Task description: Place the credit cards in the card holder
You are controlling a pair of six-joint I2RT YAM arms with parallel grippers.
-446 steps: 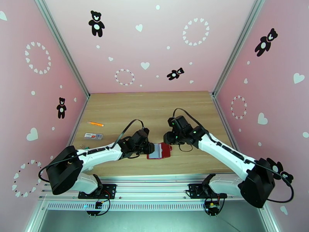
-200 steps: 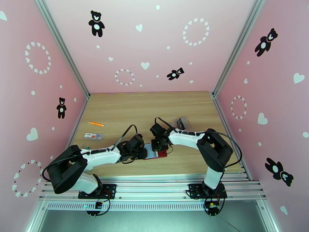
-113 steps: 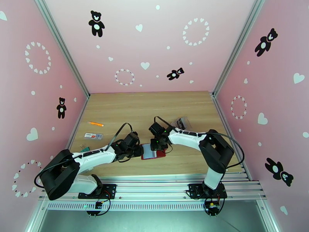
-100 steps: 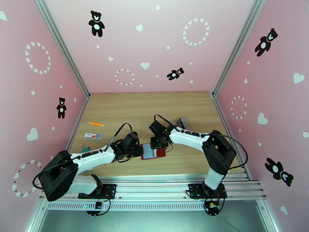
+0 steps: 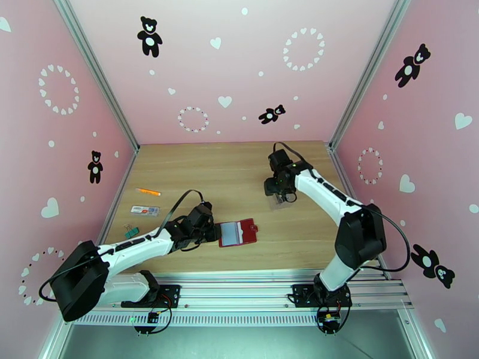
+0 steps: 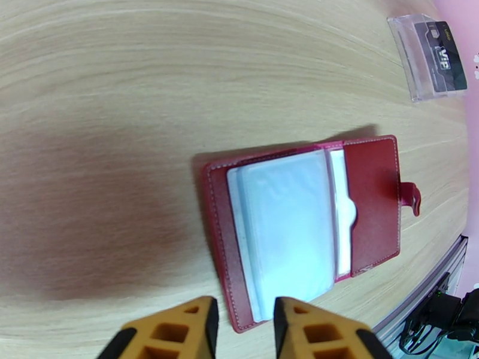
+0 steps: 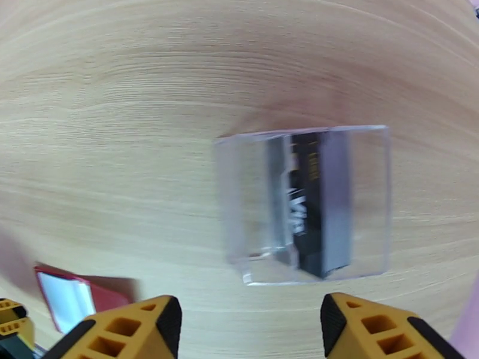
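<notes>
Right end effector [image 7: 248, 300]: open, fingers set wide apart, nothing gripped; held over the case.
Left end effector [image 6: 241, 303]: fingers parted by a narrow gap, nothing gripped; placed at the left end of the card holder, whose corner is seen in the gap. Contact cannot be told.
Card holder [image 6: 371, 198]: laid open and flat on the table [image 5: 197, 169], close to the near edge and about midway along it; snap tab pointed toward the right edge.
Sleeves [image 6: 287, 216]: pale grey, spread over the left half of the card holder; contents cannot be made out.
Case [image 7: 251, 198]: clear plastic, set toward the right edge, well apart from the card holder.
Card [image 7: 323, 204]: dark, lettered VIP, kept inside the case.
Left edge of table: an orange pen [image 5: 148, 191], a white-and-red strip [image 5: 145, 210] and a green clip [image 5: 130, 233] are lined along it.
</notes>
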